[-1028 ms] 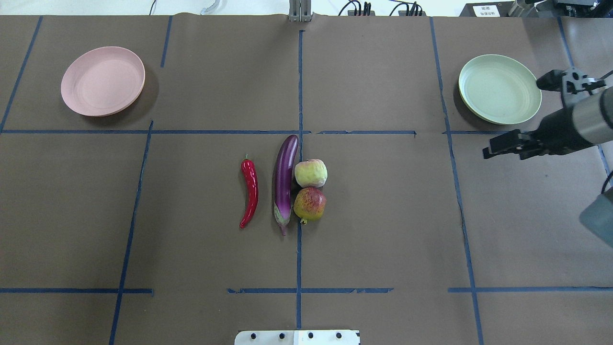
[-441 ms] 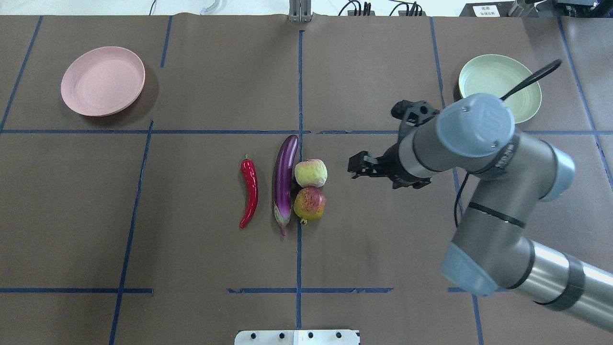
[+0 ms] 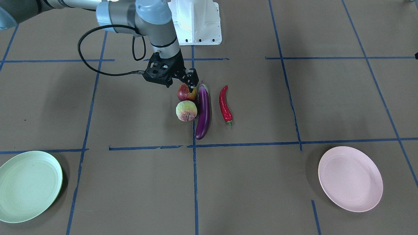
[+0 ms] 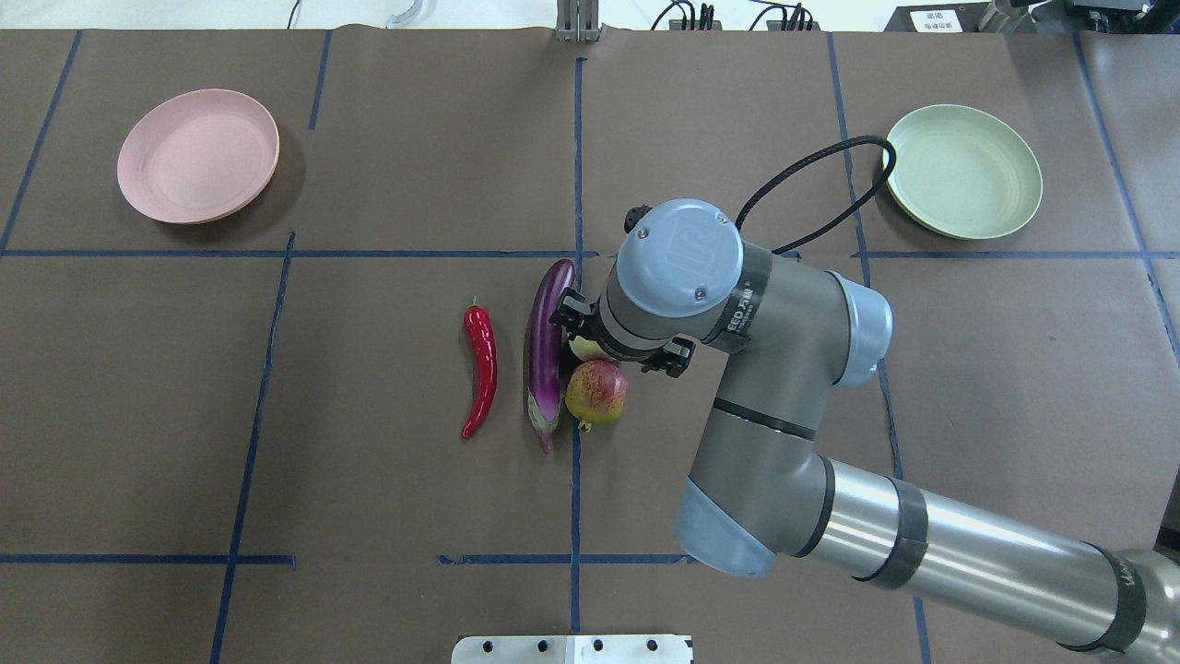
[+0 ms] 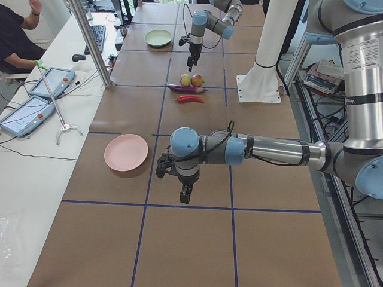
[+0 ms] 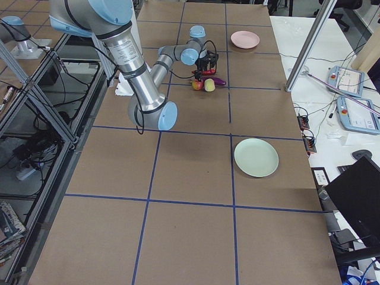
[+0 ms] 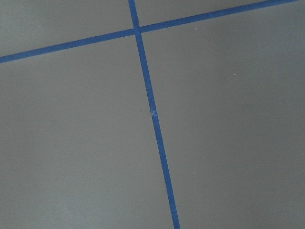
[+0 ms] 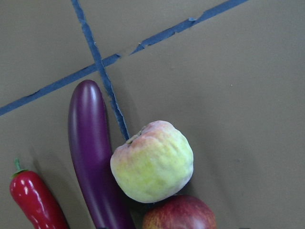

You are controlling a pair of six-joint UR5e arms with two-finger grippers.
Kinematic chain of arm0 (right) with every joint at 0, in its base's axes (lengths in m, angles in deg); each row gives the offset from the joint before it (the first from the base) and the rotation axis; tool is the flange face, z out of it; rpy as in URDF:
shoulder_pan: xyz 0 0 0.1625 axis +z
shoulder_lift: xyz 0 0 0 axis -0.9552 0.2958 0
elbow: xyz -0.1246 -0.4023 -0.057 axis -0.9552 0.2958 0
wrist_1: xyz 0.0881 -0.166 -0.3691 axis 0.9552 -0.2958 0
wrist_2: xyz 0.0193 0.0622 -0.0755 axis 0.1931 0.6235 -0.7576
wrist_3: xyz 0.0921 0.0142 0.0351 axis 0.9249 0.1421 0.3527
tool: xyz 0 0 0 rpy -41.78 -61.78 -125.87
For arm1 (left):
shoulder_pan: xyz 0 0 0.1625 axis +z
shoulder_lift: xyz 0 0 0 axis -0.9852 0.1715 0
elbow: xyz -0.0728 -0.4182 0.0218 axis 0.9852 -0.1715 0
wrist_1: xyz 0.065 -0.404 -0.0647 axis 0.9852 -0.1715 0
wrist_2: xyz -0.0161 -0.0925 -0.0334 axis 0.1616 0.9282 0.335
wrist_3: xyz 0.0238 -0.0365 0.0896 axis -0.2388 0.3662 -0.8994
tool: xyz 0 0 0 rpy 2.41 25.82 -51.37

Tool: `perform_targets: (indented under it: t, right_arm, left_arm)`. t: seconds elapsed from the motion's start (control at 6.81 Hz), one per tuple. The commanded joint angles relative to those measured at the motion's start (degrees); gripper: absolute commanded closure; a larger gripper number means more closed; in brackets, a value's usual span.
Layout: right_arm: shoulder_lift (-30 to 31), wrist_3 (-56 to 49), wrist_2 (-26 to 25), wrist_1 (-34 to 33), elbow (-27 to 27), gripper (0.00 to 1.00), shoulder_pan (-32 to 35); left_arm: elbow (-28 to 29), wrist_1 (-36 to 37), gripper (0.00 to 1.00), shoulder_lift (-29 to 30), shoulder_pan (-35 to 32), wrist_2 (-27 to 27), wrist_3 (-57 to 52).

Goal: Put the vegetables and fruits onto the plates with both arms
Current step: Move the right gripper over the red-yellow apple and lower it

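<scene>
One pink-blushed yellow-green apple [image 8: 152,162] lies beside a glossy purple eggplant [image 8: 90,143].

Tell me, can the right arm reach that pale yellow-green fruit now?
Probably yes: the right hand hangs over the pale fruit, whose top is bare, though the eggplant and pomegranate crowd its sides.

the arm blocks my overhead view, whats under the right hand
The pale apple-like fruit lies below the right hand, against the eggplant and the pomegranate. Overhead, the right arm covers nearly all of it; whether the hand touches it cannot be seen.
</scene>
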Motion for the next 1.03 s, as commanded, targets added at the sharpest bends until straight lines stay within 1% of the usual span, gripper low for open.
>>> perform_targets:
  t: [0.0,0.15,0.29,0.59,0.88]
  right_arm:
    - [-1.78,0.86,-0.80,-3.53,2.03,0.04,-1.41]
    - [-1.18,0.43,-0.97,-3.64,2.38,0.02,-2.63]
    - [-1.08,0.42,-2.37,-3.73,2.64,0.01,-3.69]
    - [-1.61,0.42,-2.99,-3.64,3.79,0.01,-3.87]
    - [-1.87,0.25,-5.79,-3.38,5.62,0.01,-5.45]
  left_arm:
    - [-0.13,-0.03,0.00,0.00,0.00,0.09,0.09]
    - [-0.22,0.06,0.00,0.00,0.00,0.01,0.09]
    - [-0.22,0.06,0.00,0.00,0.00,0.00,0.09]
    - [-0.22,0.06,0.00,-0.09,0.00,0.09,0.09]
    - [-0.22,0.06,0.00,-0.09,-0.09,0.09,0.09]
